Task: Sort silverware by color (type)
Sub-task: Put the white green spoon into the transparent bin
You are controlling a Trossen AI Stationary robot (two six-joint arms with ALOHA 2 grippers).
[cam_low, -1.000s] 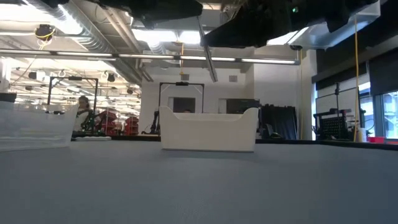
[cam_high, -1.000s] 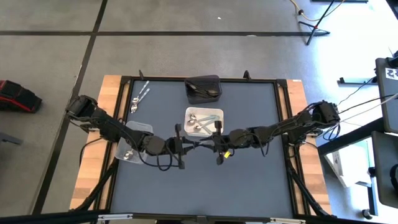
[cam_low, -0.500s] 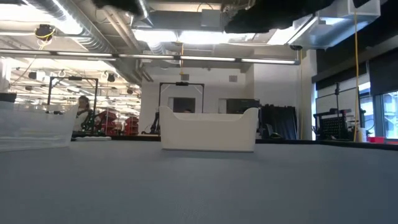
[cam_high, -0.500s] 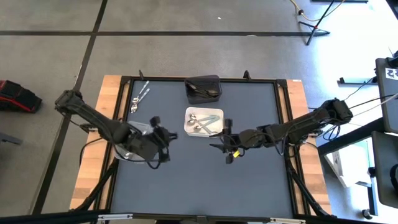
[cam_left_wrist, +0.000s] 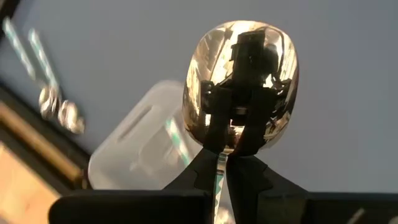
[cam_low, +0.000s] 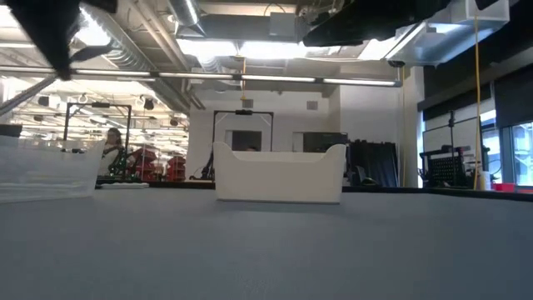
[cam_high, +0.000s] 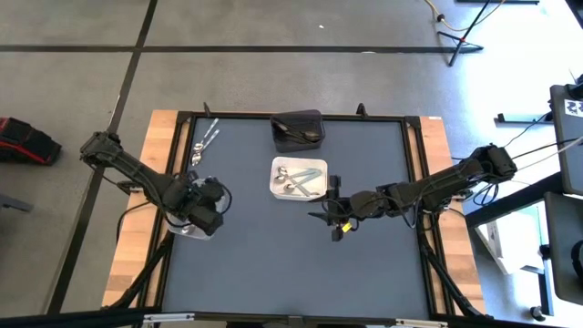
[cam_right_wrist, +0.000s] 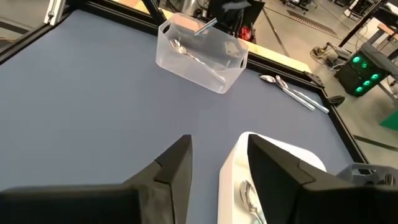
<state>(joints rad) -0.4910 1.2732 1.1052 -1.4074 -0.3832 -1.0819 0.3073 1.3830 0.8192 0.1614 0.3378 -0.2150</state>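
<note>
One shiny mirror-bright spoon [cam_left_wrist: 241,87] sits pinched in left tool [cam_left_wrist: 222,163].

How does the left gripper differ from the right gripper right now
The left gripper is shut on a shiny spoon, its bowl showing just past the fingertips; the right gripper is open and holds nothing. The left gripper sits over the clear container at the table's left edge; the right gripper hovers near the white tray at mid-table. Both are dark two-finger grippers.
</note>
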